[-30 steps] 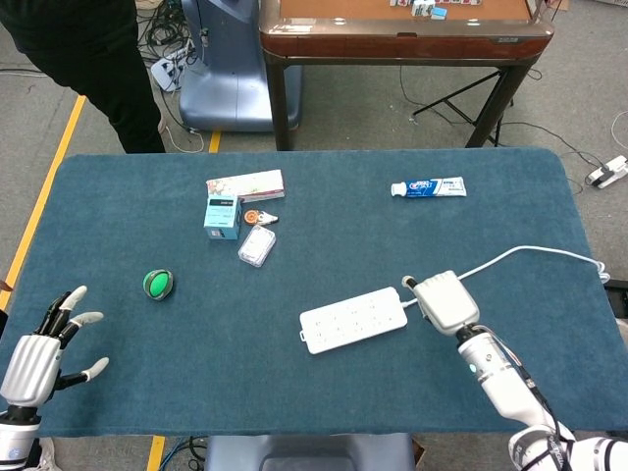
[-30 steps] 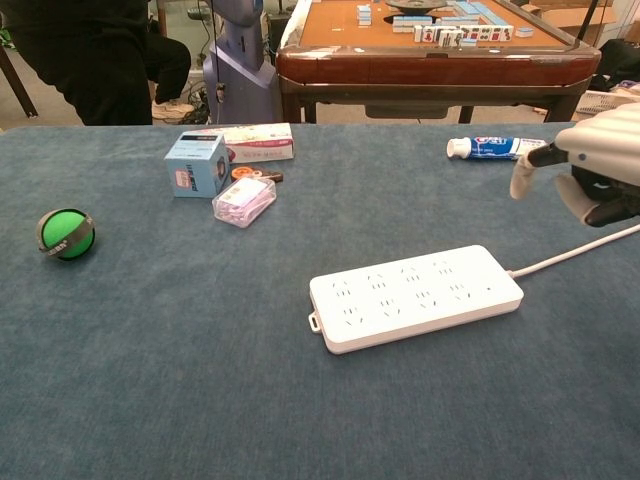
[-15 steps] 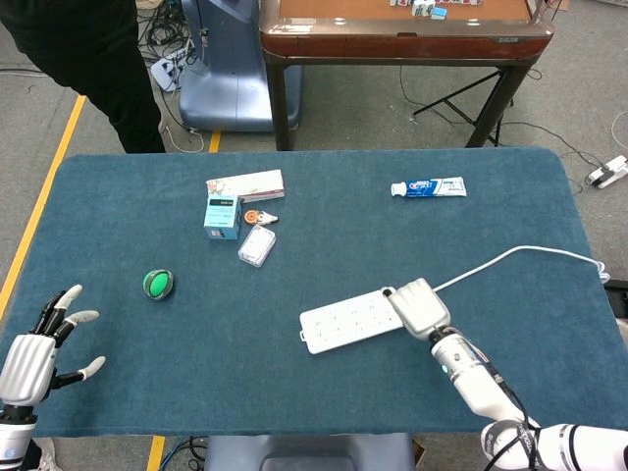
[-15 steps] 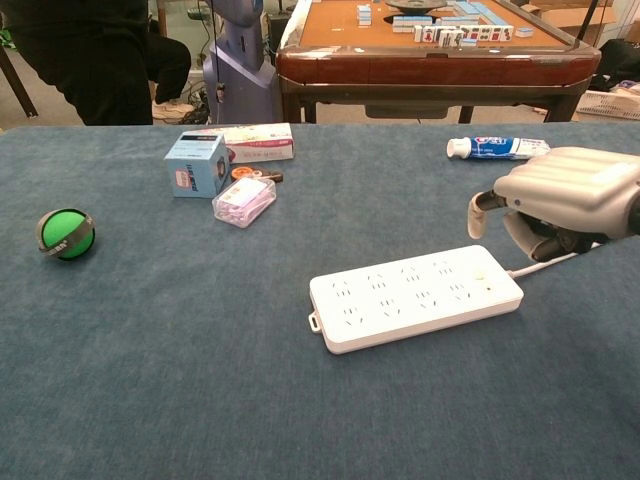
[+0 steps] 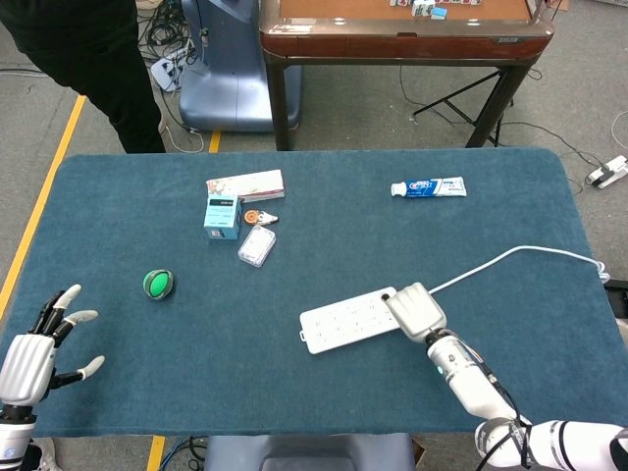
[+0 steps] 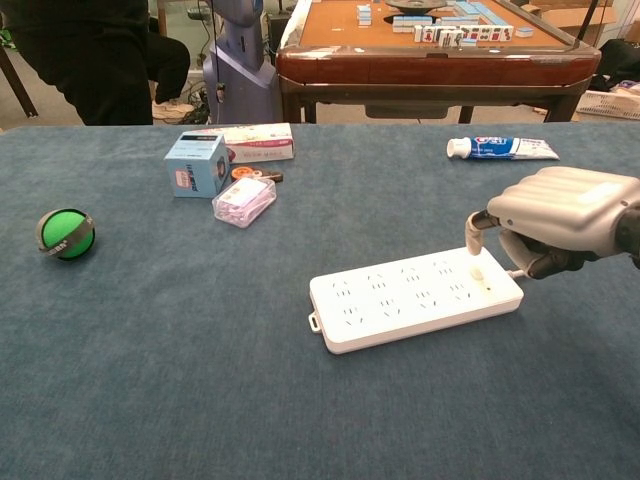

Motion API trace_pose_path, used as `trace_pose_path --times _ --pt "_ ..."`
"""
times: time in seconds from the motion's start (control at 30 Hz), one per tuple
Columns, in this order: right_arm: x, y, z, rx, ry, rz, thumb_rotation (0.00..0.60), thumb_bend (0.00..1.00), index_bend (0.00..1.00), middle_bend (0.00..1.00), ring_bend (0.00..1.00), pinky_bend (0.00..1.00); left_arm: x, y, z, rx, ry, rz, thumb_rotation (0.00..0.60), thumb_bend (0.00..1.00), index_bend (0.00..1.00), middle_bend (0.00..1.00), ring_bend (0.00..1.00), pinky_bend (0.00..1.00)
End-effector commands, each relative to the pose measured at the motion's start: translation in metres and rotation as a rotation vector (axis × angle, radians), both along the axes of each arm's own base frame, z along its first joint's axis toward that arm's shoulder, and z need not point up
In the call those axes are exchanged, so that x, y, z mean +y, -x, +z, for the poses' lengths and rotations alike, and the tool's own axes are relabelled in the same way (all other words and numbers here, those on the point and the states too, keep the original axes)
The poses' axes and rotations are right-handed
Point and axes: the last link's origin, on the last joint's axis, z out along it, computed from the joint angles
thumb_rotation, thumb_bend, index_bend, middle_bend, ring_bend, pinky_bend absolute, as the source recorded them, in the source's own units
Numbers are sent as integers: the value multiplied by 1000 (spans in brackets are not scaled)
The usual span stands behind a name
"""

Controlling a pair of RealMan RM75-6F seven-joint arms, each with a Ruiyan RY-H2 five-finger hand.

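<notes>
the right hand (image 6: 555, 220) sits over the cable end of the white power strip (image 6: 415, 297), fingers curled in with nothing held; one fingertip (image 6: 474, 240) points down at the strip's top face and hovers just above it near the end where the cord (image 5: 510, 257) leaves. the strip lies at a slant in the right half of the blue table (image 5: 324, 392), well in from the near edge, with bare cloth all round it. its cord runs off toward the table's right edge.

the left hand (image 5: 29, 363) hangs at the near left corner, fingers spread apart, holding nothing; part of it is past the table's edge. the green ball (image 5: 157, 285) is the closest thing to it, apart from it.

further back, left of centre, a blue box (image 5: 222, 215), a flat carton (image 5: 245, 185) and a small clear packet (image 5: 256, 246) cluster together. a toothpaste tube (image 5: 428, 187) lies alone toward the far right, with wide bare cloth between it and the strip.
</notes>
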Motion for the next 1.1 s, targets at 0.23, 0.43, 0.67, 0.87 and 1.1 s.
trace_pose_path --times 0.23,0.43,0.67,0.87,1.1 --pt "1 2 -5 9 -13 -6 600 850 313 1000 1000 1000 0 0 0 0 -1 2 600 135 358 42 53 404" --pt "3 3 -7 13 -21 -8 600 849 313 1000 1000 1000 0 0 1 -2 -2 2 600 135 358 42 53 404" --pt "3 3 -10 13 -30 -9 600 850 313 1000 1000 1000 0 0 1 -2 -4 3 600 135 358 42 53 404" --pt "4 6 -12 19 -35 -13 600 850 313 1000 1000 1000 0 1 2 -3 -6 4 600 135 358 42 53 404" --pt "5 9 -12 21 -37 -21 600 850 313 1000 1000 1000 0 0 1 -1 -5 3 600 135 358 42 53 404"
